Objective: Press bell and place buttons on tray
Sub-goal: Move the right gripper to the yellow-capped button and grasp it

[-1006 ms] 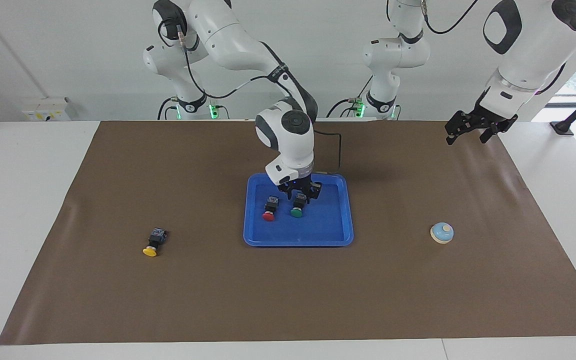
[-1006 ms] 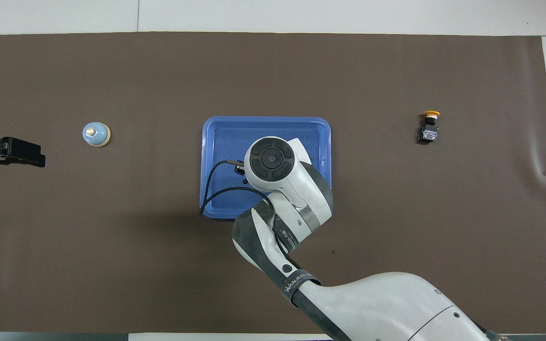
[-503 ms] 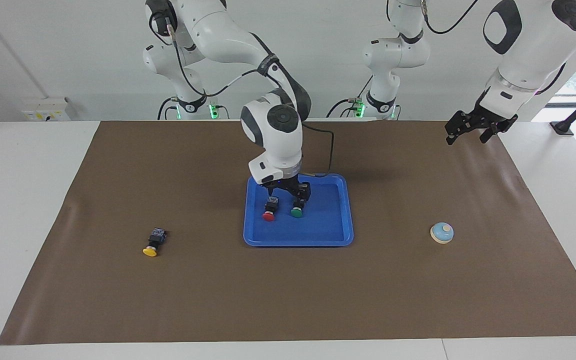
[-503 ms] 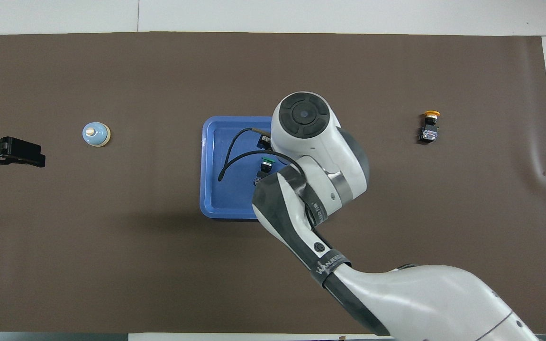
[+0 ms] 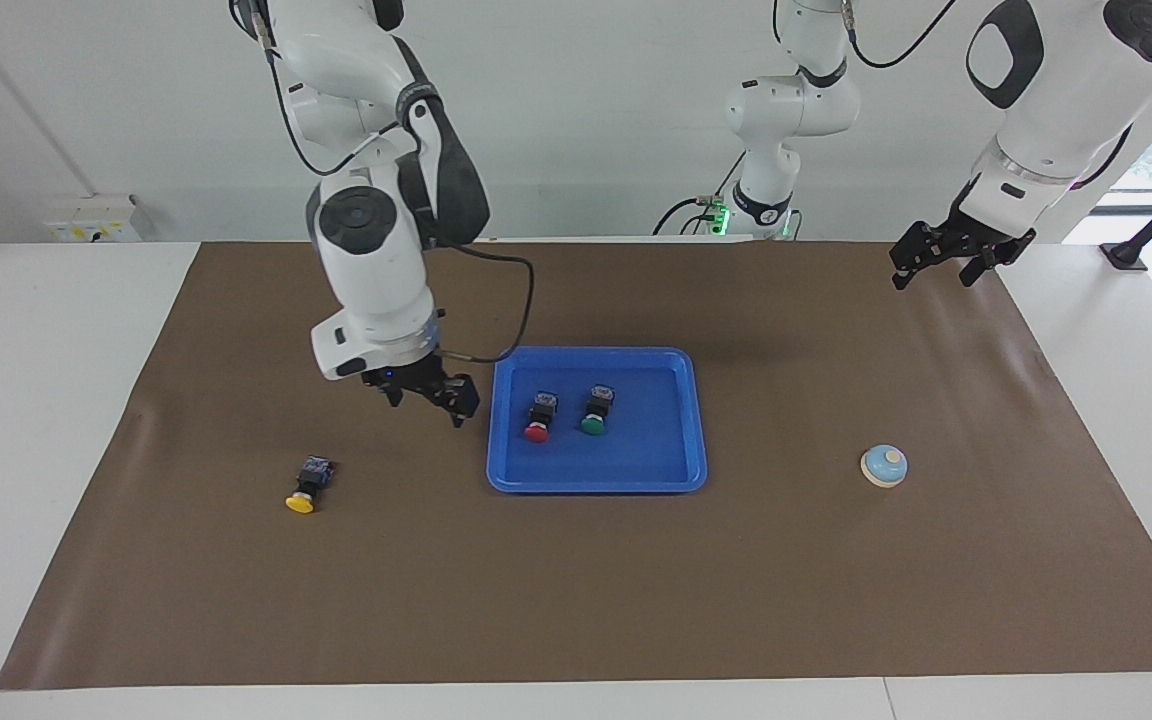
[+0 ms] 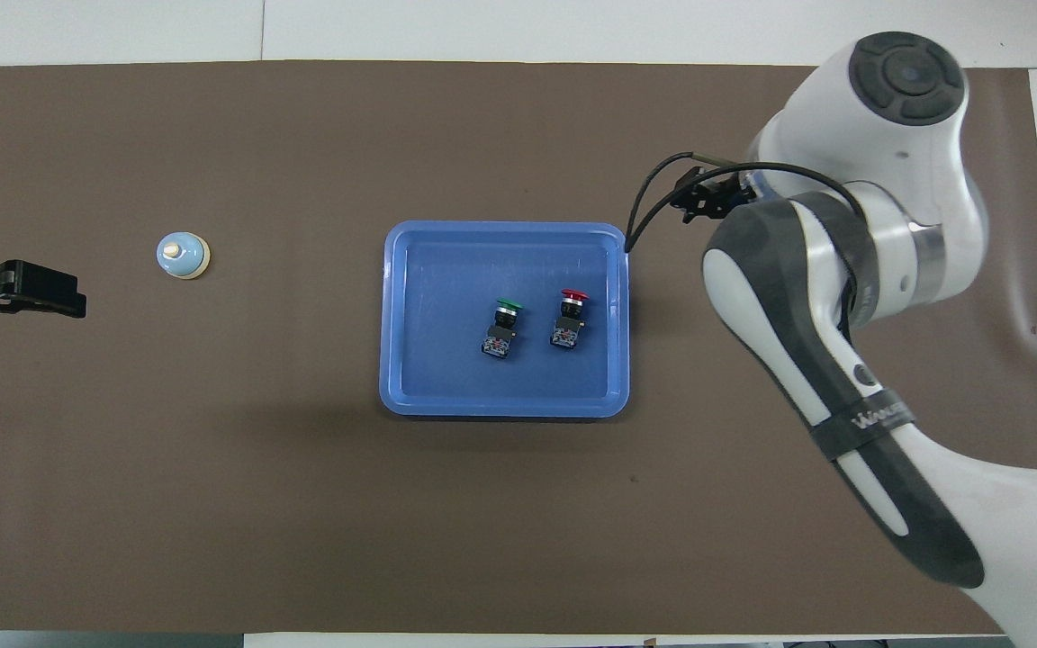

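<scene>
**Now two buttons lie in the tray, one on the mat**

Now the right gripper [image 5: 424, 392] hangs over the brown mat [image 5: 576, 600] just beside the tray [image 5: 596, 478], on the side toward the right arm's end of the table; its fingers are spread apart and hold nothing. A black cable loops from its wrist over the tray's corner farthest from the robots. From above, the right arm's bulky wrist covers most of the gripper, so only dark links show at the wrist's edge.

Inside the blue tray lie the red button [image 5: 538, 418] and the green button [image 5: 594, 411], side by side and apart, both on their sides with caps pointing away from the robots. The red one lies toward the right arm's end, the green one nearer the tray's middle.

Between the gripper and the mat's edge at the right arm's end, the yellow button [image 5: 307, 484] lies on its side on the mat, well apart from the tray. It cannot be seen in the overhead view, where the right arm covers that part of the mat.

Toward the left arm's end, the bell [image 5: 884, 466] sits upright on the mat, well clear of the tray. The left gripper [image 5: 946, 262] waits with jaws wide and empty over the mat toward the left arm's end; the overhead view cuts it off at the frame's edge.
</scene>
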`<state>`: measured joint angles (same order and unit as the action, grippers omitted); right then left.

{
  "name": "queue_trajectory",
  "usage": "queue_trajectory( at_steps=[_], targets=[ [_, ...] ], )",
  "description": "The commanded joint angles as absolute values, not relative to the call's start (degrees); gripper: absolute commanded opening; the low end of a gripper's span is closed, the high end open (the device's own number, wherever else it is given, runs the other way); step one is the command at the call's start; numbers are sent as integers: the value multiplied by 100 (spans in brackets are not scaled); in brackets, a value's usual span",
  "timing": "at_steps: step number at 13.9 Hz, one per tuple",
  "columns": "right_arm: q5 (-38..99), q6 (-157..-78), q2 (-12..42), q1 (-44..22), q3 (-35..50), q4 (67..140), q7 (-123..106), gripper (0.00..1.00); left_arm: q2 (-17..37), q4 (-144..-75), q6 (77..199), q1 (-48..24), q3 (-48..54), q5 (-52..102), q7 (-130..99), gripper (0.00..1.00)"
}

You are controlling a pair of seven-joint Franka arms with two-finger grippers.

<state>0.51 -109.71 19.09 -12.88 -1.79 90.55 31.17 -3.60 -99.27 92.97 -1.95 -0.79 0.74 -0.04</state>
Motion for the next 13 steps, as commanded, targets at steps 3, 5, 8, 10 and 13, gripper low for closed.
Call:
queue_trajectory(
  at_steps=[3, 5, 8, 10, 13],
  targets=[
    [-35, -11301, 1697, -274, -97, 9675, 1540, 100, -378, -9888, 9272, -202, -79, 35, -62, 100],
    [-35, -11871, 1565, -36, -88, 10263, 1179, 100, -378, -9888, 9272, -202, -88, 35, -62, 100],
    [-26, -12873, 1529, 193, -88, 11081, 1003, 100, -378, -9888, 9272, -202, -88, 35, -62, 100],
    [-26, -13331, 1652, 281, -88, 11276, 888, 100, -378, -9888, 9272, -202, -88, 35, -62, 100],
    [-26, -13763, 1854, 246, -79, 11355, 905, 100, -378, -9888, 9272, -202, -79, 35, -70, 100]
  ],
)
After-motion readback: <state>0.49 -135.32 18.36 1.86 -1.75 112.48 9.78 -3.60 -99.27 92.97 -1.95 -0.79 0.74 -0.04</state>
